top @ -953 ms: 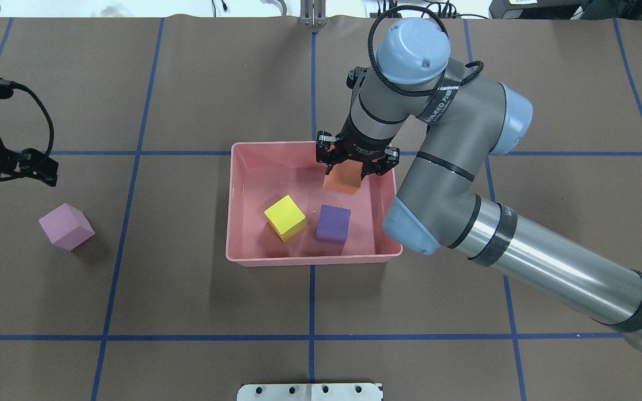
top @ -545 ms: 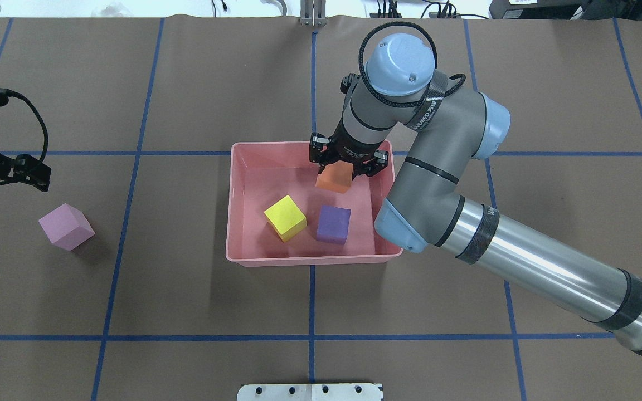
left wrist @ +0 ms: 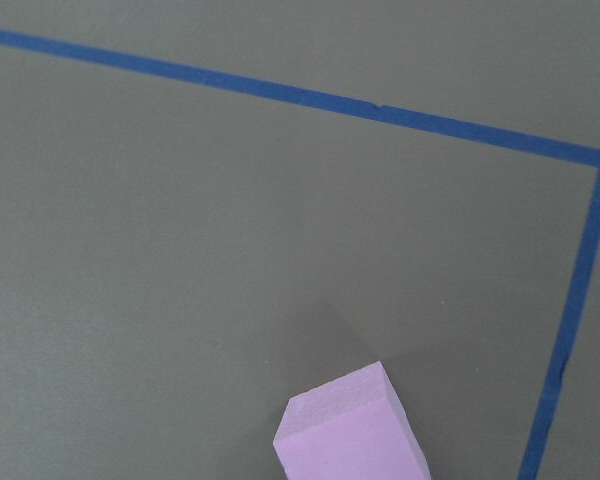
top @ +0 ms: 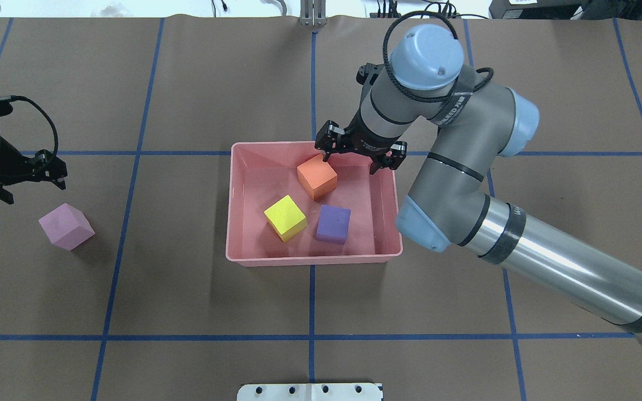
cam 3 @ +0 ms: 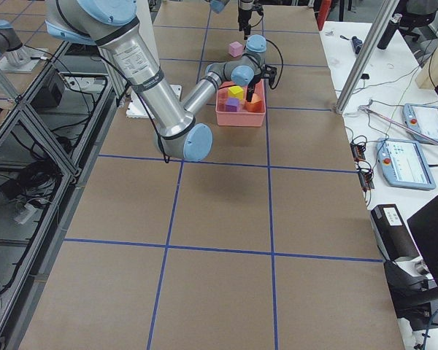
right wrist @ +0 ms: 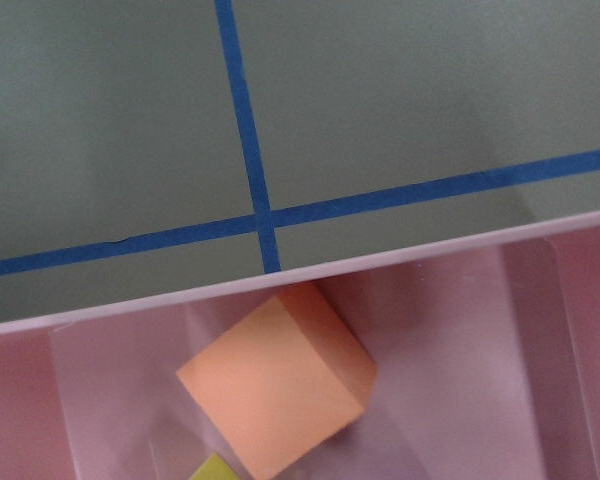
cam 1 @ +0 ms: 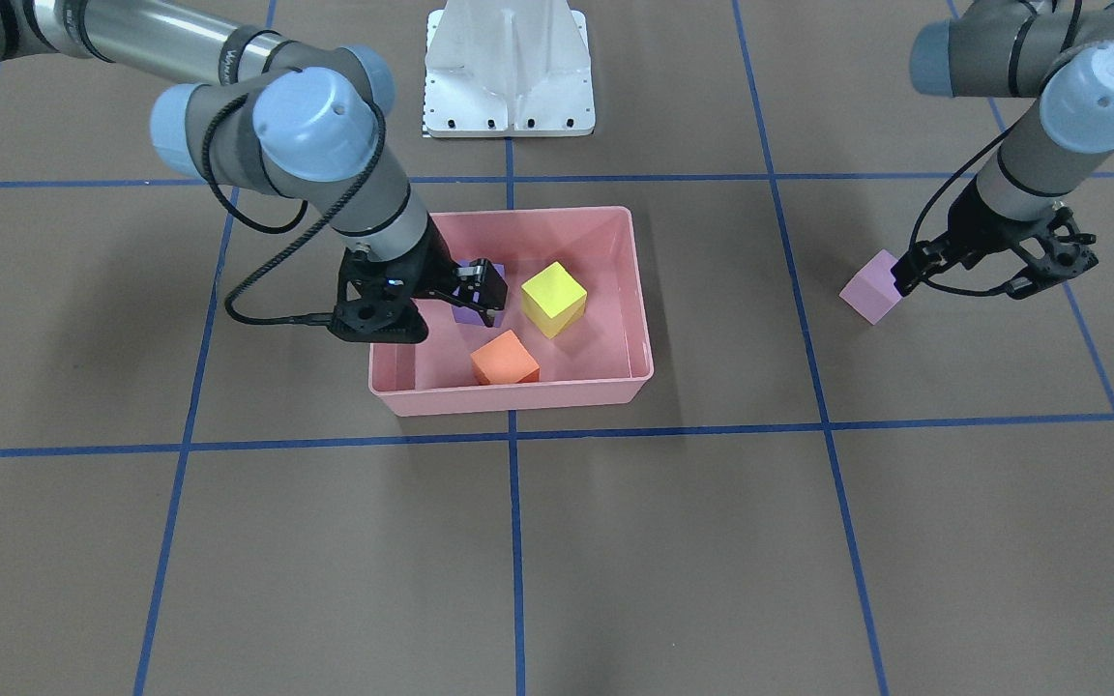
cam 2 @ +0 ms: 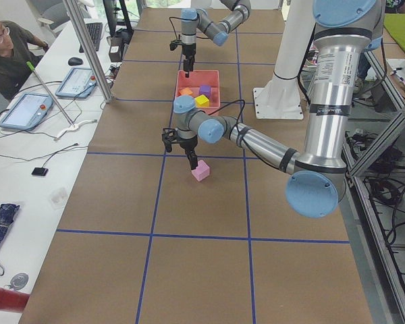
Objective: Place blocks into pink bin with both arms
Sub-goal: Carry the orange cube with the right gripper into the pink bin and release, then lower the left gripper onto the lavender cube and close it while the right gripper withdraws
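Three of four blocks are in the pink bin (top: pixel 235 206); clock directions are per the overhead view. On the bin floor the orange block (top: pixel 317 176) is at 12 o'clock near the far wall, lying free with nothing touching it. The yellow block (top: pixel 285 218) is at 8 and the purple block (top: pixel 333 224) at 4, close together but apart. The fourth, the pale pink block (top: pixel 66 225), sits on the surface (top: pixel 187 295) well out at 9 o'clock of the bin.

The right claw (top: pixel 360 155) has its jaws spread wide and is empty. It sits over the bin's far rim, at 1 o'clock of the orange block. The right wrist view agrees: the orange block is alone by the wall with no fingers on it. My read is that the right arm's drop is done and it only needs to lift clear.

The left claw (top: pixel 15 179) has its jaws looking spread and is empty. It is near the pale pink block at its 11 o'clock, not around it. The left wrist view has the block at the bottom edge, so the claw isn't centred. Claw height above the surface is hard to judge.

Step in hand is the left arm's pick of the last block. Next move:
- shift toward 5 o'clock to centre over the cube
- yaw the wrist to square up, since the cube sits at an angle to the bin's walls
- descend and close on two flat faces
- carry toward 3 o'clock and drop in the bare 10 o'clock corner of the bin

Get the right arm out of the bin first to avoid a clash.
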Robot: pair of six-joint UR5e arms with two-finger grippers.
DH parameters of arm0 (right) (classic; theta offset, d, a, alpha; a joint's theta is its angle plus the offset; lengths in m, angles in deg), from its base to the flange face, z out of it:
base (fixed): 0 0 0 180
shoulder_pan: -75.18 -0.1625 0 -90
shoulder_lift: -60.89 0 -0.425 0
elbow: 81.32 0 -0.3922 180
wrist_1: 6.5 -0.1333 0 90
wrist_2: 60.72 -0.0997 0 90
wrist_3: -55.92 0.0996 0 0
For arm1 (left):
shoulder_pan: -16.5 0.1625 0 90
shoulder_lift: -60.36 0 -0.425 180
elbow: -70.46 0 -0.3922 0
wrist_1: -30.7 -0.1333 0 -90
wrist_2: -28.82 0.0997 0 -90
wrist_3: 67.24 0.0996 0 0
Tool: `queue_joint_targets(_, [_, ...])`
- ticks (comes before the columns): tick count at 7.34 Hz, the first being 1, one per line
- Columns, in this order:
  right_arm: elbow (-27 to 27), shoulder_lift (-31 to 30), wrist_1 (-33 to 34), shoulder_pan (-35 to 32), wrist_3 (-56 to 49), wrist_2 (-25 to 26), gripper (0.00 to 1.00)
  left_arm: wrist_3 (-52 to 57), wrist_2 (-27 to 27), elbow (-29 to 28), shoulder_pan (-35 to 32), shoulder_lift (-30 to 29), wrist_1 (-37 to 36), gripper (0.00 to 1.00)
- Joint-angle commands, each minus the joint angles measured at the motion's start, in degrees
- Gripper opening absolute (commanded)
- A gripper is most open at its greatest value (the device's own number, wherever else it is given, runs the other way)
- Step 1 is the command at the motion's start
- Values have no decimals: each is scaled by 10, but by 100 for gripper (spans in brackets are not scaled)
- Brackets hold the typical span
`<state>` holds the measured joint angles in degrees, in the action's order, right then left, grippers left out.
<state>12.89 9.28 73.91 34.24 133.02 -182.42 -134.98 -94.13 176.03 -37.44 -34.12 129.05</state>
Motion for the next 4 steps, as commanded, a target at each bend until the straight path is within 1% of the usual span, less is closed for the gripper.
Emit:
queue_joint_targets(1, [76,-80,5,-44,-12,-21,100,-95,-3,-49,25,-1,74,100])
queue_joint_targets(2, [73,-81,5,-44,-16,-16,100,-110,5,-48,52,3,71,100])
queue_joint_targets(4, [74,-83,5,-45,-17,-15,100,-111,5,-43,56,14,70,100])
